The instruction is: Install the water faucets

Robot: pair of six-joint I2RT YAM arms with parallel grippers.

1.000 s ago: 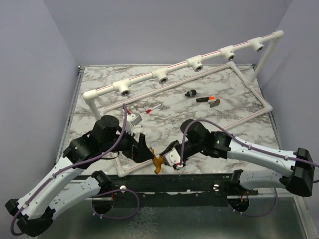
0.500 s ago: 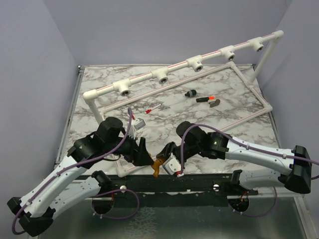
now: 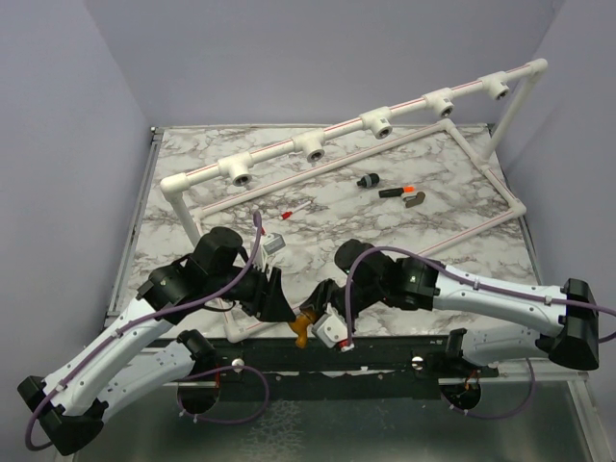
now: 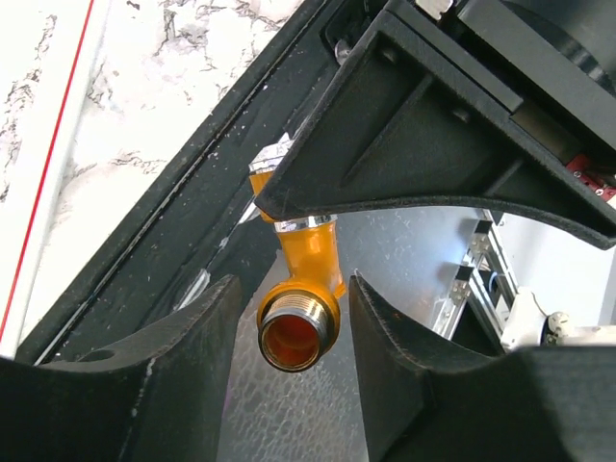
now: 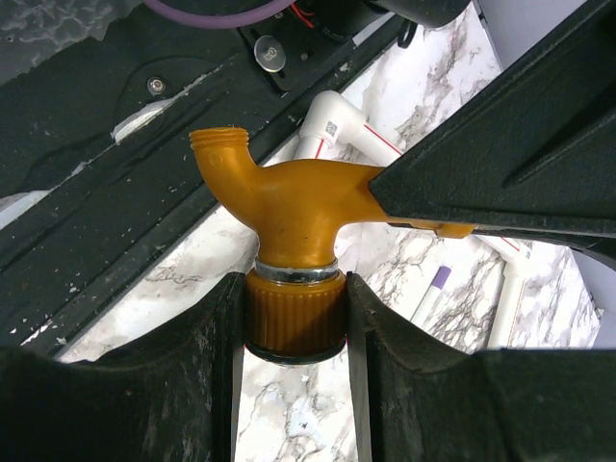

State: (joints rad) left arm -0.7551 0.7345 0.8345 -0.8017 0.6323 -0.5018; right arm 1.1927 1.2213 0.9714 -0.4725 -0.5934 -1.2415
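Observation:
A mustard-orange water faucet [image 3: 304, 326] hangs over the table's near edge between the two arms. My right gripper [image 5: 294, 322] is shut on its ribbed cap [image 5: 294, 313], with the bent spout [image 5: 219, 154] pointing up left. In the left wrist view the faucet's silver threaded end [image 4: 298, 327] sits between my left gripper's [image 4: 292, 332] fingers. A narrow gap shows on each side, so the jaws are open around it. A right gripper finger [image 4: 433, 144] hides the rest of the faucet body in that view. In the top view the two grippers [image 3: 287, 306] [image 3: 325, 313] meet at the faucet.
A white pipe frame [image 3: 481, 159] stands on the marble table, and its raised bar carries several tee sockets [image 3: 313, 149]. A thin white red-tipped stick [image 3: 296, 209] lies mid-table. Small dark parts [image 3: 367, 180] [image 3: 397, 192] lie beyond it. The black base rail [image 3: 385, 351] runs below the grippers.
My left gripper has moved right up to the faucet and its jaws have narrowed around the threaded end. The right gripper has carried the faucet a little left and nearer.

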